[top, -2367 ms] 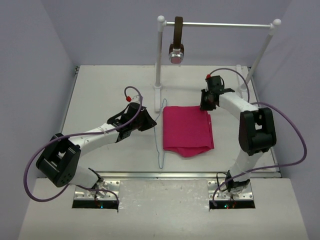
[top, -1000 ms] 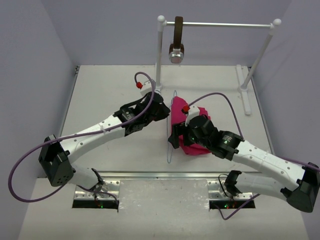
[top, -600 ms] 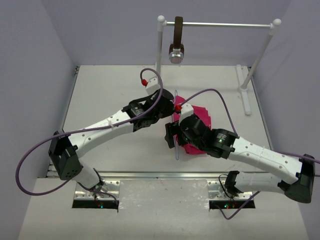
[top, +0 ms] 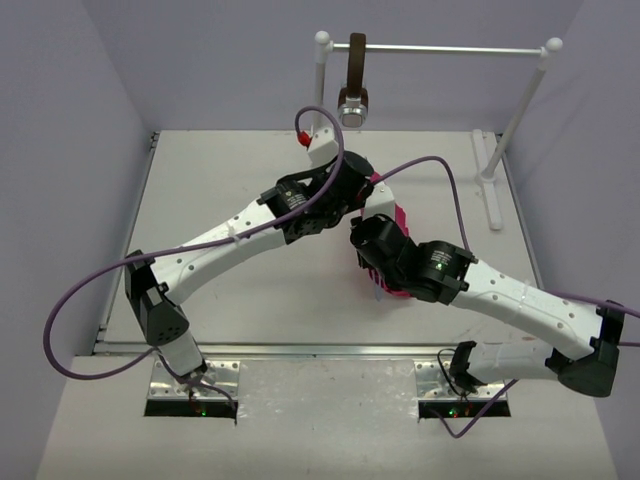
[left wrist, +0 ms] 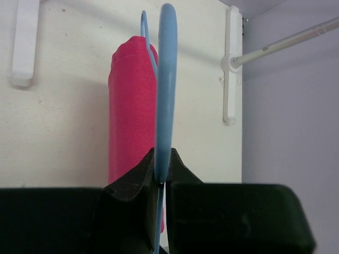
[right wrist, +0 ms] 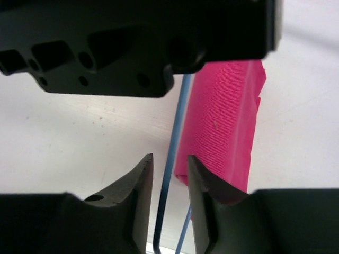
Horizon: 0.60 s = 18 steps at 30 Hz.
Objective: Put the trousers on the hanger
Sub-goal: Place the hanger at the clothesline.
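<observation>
The pale blue hanger [left wrist: 166, 79] stands edge-on, and my left gripper [left wrist: 161, 159] is shut on its frame. The magenta trousers [left wrist: 130, 106] show as a narrow folded band right beside the hanger; I cannot tell whether they rest on it. In the right wrist view my right gripper [right wrist: 169, 161] straddles a thin hanger [right wrist: 177, 121] rod with small gaps on both sides, jaws open, the trousers [right wrist: 225, 116] just right of it. From above, the left gripper [top: 352, 188] and right gripper [top: 366, 240] meet over the trousers [top: 401, 222], mostly hiding them.
A white clothes rail [top: 440, 48] stands at the back, with a brown strap and round metal end [top: 353, 95] hanging from it. Its right foot [top: 492, 190] lies on the table. The left gripper's black body [right wrist: 132, 42] fills the top of the right wrist view.
The left arm has shifted towards the back right with the hanger. The right jaws have narrowed around the hanger rod. The left gripper has stayed shut on the hanger.
</observation>
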Each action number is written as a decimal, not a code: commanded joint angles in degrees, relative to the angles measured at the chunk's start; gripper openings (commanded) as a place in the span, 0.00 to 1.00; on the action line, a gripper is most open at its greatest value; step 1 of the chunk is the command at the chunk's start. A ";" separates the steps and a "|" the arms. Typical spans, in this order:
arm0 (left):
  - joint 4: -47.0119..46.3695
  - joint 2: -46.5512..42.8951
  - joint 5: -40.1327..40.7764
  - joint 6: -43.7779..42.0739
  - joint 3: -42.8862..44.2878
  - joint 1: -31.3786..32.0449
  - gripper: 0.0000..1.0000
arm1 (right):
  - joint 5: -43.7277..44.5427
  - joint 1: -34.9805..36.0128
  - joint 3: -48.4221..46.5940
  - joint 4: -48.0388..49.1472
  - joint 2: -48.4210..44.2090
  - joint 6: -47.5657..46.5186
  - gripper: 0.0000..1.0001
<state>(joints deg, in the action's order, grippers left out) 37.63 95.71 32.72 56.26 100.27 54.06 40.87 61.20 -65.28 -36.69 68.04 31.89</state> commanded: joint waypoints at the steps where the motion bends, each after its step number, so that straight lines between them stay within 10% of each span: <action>1: -3.66 0.51 2.01 1.54 5.27 0.89 0.00 | 5.38 0.78 -1.15 -1.30 0.93 -2.22 0.11; 12: -10.30 1.14 -0.96 -8.33 7.89 0.96 0.00 | 10.50 0.77 -2.01 4.99 -5.49 -13.45 0.00; 18: -13.28 3.16 -3.63 -11.95 9.94 0.96 0.30 | 10.45 0.77 3.71 13.97 -11.30 -20.54 0.00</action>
<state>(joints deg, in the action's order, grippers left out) 33.43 98.55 30.63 48.23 106.59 54.57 49.58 61.25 -63.98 -33.76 61.26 18.80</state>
